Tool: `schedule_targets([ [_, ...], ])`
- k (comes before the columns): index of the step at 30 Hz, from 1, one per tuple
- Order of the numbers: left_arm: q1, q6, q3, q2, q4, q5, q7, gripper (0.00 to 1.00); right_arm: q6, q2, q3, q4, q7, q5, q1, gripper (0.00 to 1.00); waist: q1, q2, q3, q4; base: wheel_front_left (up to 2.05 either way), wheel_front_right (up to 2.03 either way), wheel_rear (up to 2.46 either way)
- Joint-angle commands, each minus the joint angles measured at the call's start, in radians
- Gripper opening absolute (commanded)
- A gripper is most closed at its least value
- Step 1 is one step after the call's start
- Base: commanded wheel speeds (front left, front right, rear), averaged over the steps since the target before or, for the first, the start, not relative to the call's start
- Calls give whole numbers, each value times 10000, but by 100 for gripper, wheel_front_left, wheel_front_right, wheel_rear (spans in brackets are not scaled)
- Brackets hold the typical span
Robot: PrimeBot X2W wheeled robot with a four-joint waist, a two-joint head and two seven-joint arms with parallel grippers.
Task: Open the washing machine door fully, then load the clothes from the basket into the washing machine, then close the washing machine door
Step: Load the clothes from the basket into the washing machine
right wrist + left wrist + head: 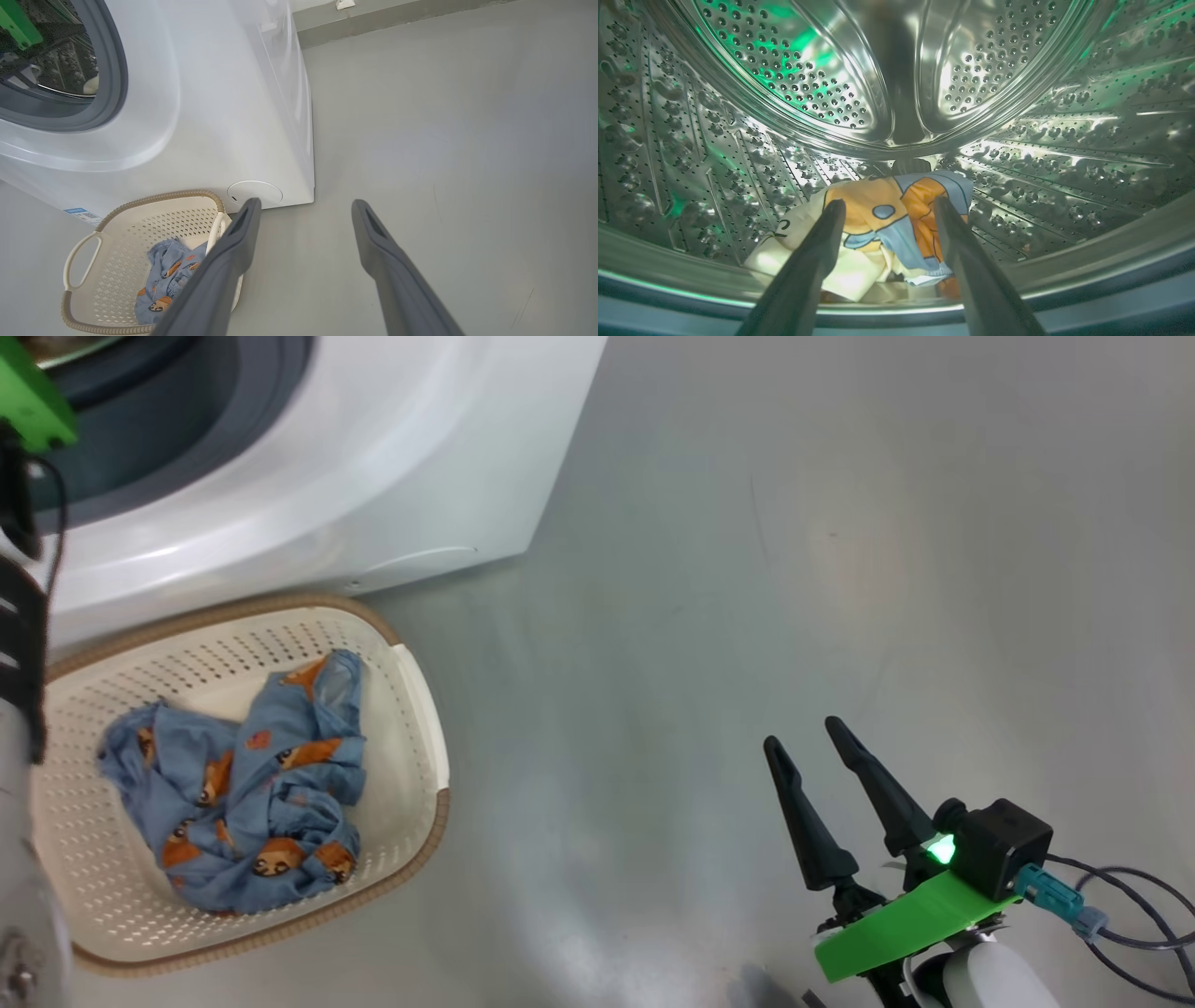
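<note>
Hanging inside the washing machine's (373,448) drum (784,70), the left gripper (888,201) holds its jaws apart over a cream, orange and blue cloth (878,219). The right gripper (803,734), jaws apart and empty, hovers over the floor (840,523), right of the basket (422,728) holding blue printed clothes (243,784).

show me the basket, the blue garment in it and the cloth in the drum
basket (425,728): head view, bare right wall
blue garment (252,784): head view, middle of the crumpled heap
cloth in the drum (859,200): left wrist view, yellow patch near its top

Head and right wrist above basket (233,653); left wrist inside drum (784,70)
</note>
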Motion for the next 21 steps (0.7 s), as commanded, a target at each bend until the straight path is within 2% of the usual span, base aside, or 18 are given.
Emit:
schedule_targets([
  [1,219,-35,63,291,-174,-89,-122,100,16,-108,116,-153,-119,35,173,100,0,0,-224,185,0,0,0],
  [11,1573,-298,293,-69,-570,-544,-203,100,16,-226,-49,-88,-119,-12,178,100,0,0,-1323,568,0,0,0],
  [21,3718,-700,467,-434,-1927,-781,-207,100,16,-375,-335,14,-119,-5,574,100,0,0,-2632,966,0,0,0],
])
